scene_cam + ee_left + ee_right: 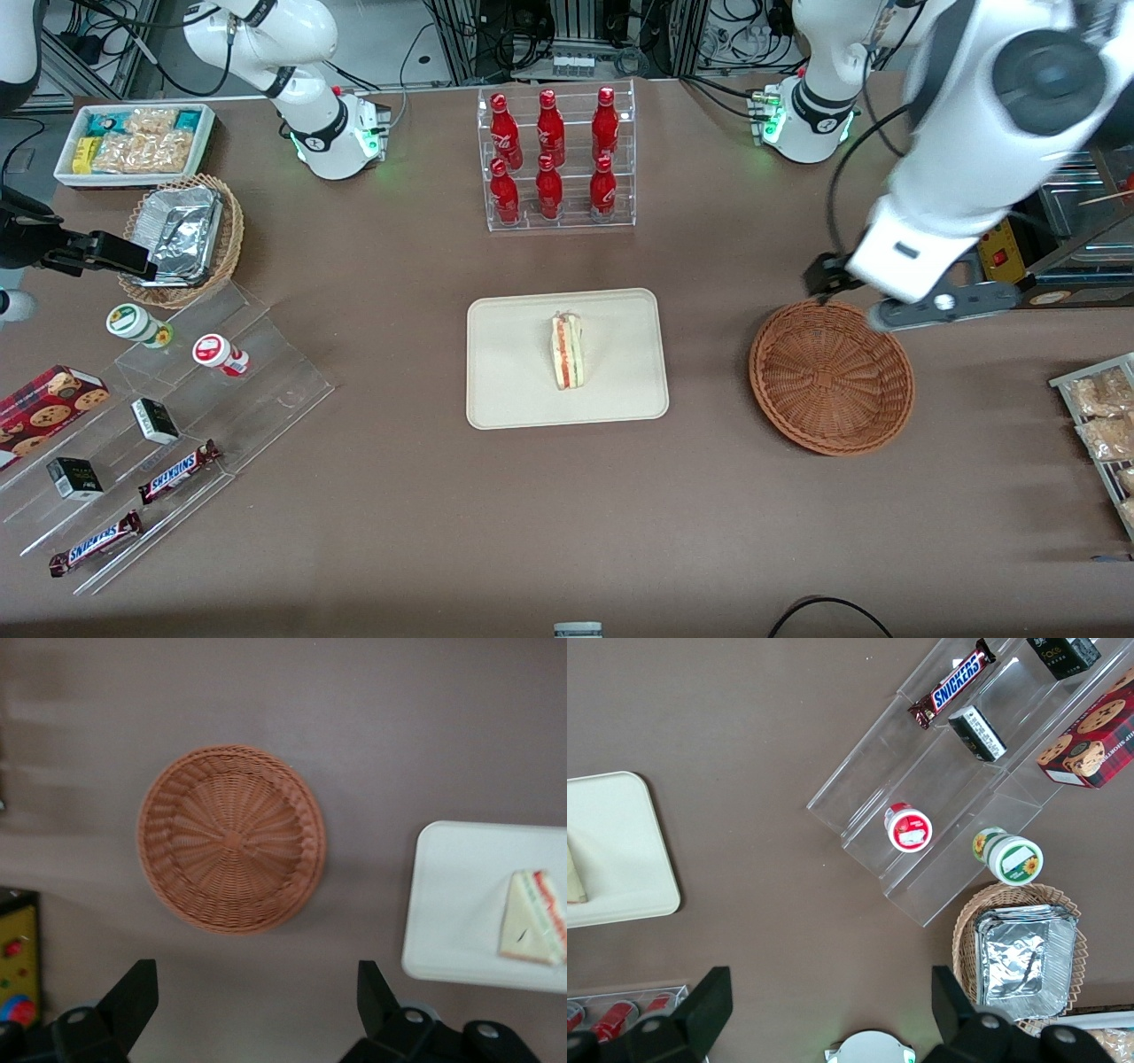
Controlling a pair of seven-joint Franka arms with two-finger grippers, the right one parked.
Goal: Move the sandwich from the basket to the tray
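The sandwich (567, 350), a white wedge with red and green layers, lies on the cream tray (505, 372) at the table's middle. In the left wrist view the sandwich (534, 920) rests on the tray (452, 904) too. The reddish-brown woven basket (831, 377) stands beside the tray toward the working arm's end, and the basket (230, 837) holds nothing. My left gripper (828, 279) hangs high over the table by the basket's rim, a little farther from the front camera. The gripper (257, 979) is open, with only bare table between its fingers.
A clear rack of red bottles (554, 159) stands farther back than the tray. Toward the parked arm's end are a tan basket of foil containers (182, 235), a white snack bin (133, 142) and acrylic steps with snacks (168, 416). Snack packets (1103, 416) lie at the working arm's end.
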